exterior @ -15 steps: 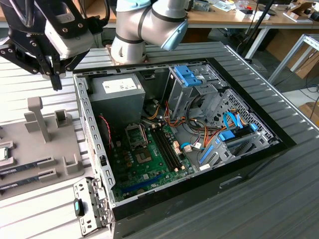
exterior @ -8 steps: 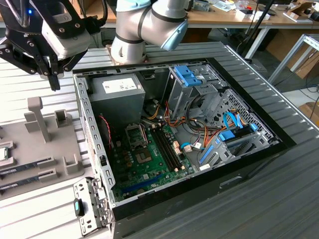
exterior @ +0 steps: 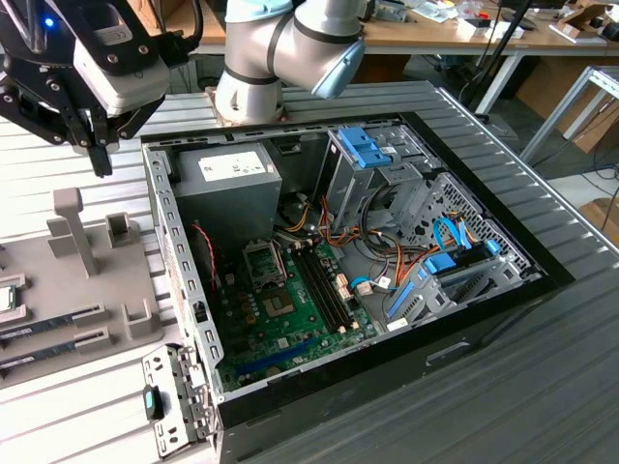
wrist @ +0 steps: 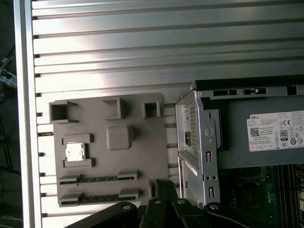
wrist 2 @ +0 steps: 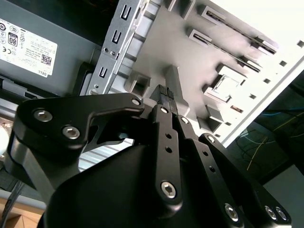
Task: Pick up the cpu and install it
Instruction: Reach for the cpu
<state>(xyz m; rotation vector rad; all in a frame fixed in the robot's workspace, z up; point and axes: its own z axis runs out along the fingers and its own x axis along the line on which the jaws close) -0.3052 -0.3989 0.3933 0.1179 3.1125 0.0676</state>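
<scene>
Currently the arm's black two-fingered gripper [exterior: 100,159] hangs above the flat grey plastic tray [wrist: 142,156], which lies on the ribbed metal table [wrist: 142,47] to the exterior view's left of the open black computer case [exterior: 368,377]. Its fingers [wrist 2: 161,95] are pressed together with nothing between them, as both wrist views show. In the first wrist view the tips appear over the tray's edge nearest the case's perforated metal wall [wrist: 197,137]. The cpu [wrist: 74,152], a small flat square chip with a silver-grey metal top, lies flat in a framed recess of the tray, on the side away from the case and well apart from the fingertips. Near it on the tray are a raised square grey block [wrist: 118,137] and two long narrow memory sticks [wrist: 97,179] in their slots. Inside the case sit the grey power-supply box [wrist: 266,142] with its white label and the green motherboard [exterior: 247,338].
</scene>
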